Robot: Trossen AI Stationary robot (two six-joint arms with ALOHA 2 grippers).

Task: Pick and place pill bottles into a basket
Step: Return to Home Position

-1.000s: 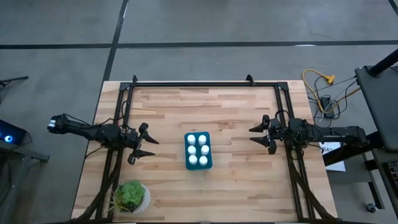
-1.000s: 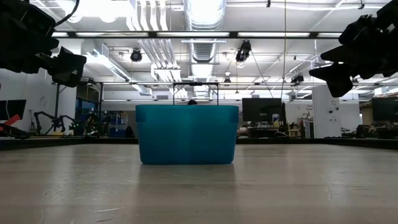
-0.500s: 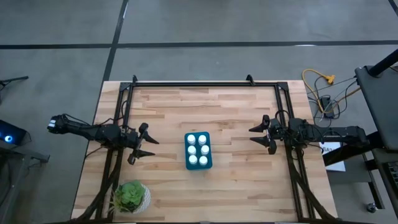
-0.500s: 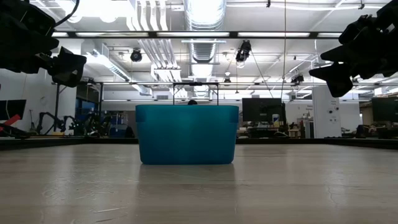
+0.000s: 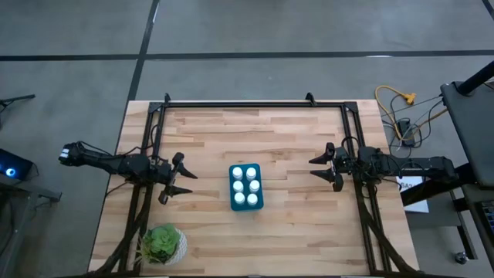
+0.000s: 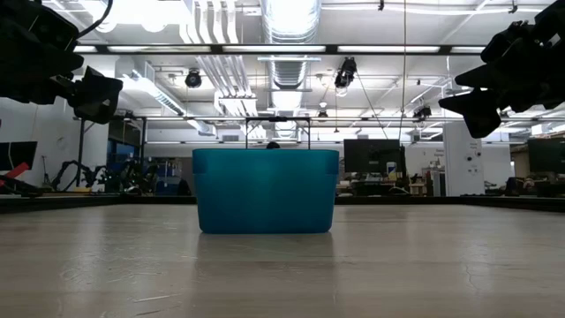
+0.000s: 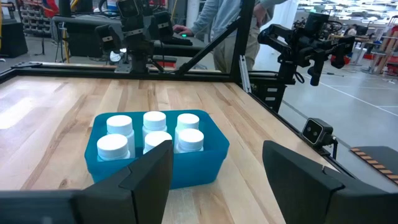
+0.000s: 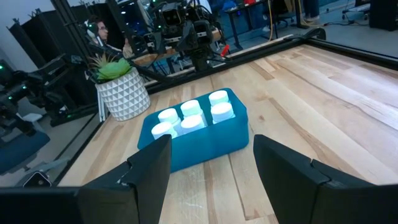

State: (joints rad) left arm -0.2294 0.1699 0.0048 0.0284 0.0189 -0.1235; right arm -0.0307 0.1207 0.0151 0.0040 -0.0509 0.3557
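The teal basket [image 5: 246, 187] stands on its base at the middle of the table; it also shows in the low view [image 6: 265, 190], the left wrist view [image 7: 205, 160] and the right wrist view [image 8: 211, 140]. Several white pill bottles [image 5: 245, 185] stand upright inside it in two rows, also seen from the left wrist [image 7: 154, 131] and the right wrist [image 8: 193, 115]. My left gripper [image 5: 184, 184] hangs open and empty above the table, left of the basket. My right gripper [image 5: 318, 167] hangs open and empty, right of the basket.
A white pot with a green plant [image 5: 163, 245] stands at the table's near left corner, also in the right wrist view [image 8: 122, 87]. Black frame rails [image 5: 255, 103] run along the far, left and right edges. A person [image 7: 221, 28] stands beyond the table.
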